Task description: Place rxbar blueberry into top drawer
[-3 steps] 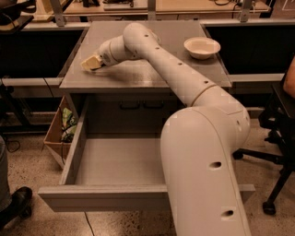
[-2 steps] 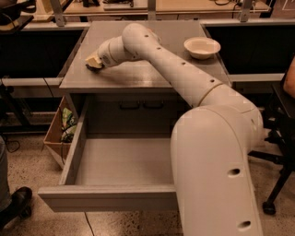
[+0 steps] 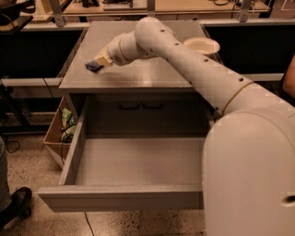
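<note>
Hand [image 3: 100,61] at upper left meets the rxbar blueberry [image 3: 92,66] on the tabletop [image 3: 152,76]; whether it grips cannot be told. Advised: confirm a firm hold before carrying to the open top drawer [image 3: 138,161], lower centre.

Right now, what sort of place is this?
Probably a lab or workshop: workbenches behind, a speckled hard floor, and the gripper at the rxbar blueberry on a grey cabinet.

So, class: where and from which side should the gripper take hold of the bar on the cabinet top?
Probably across its narrow width, from above: the bar lies flat on the cabinet top, so only its thin long sides can be pinched. The gripper sits at its right end.
</note>
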Robot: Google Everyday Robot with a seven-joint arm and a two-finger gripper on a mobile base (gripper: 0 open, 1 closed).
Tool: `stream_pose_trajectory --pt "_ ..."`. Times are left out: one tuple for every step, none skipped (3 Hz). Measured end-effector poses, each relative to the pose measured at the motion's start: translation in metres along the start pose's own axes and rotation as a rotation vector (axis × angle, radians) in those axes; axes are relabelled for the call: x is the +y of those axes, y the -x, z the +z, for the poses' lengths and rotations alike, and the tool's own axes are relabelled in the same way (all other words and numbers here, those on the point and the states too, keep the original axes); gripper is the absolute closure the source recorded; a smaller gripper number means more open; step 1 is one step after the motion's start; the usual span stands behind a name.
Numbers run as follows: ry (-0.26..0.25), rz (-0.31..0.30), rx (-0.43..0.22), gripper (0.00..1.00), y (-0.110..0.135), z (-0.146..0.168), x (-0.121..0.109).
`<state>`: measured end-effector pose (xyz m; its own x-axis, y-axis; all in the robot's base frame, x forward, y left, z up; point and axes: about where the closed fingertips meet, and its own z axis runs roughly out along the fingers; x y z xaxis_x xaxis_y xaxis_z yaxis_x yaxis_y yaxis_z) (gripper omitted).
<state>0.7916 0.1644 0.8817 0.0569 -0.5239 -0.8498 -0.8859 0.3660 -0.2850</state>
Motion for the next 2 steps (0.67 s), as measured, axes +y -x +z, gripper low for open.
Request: stream_pose_trajectory --pt "0.027 -0.033 0.021 0.84 -0.006 -0.021 -0.002" --pt "0.068 0.008 0.025 0.53 -0.013 -0.018 -0.014"
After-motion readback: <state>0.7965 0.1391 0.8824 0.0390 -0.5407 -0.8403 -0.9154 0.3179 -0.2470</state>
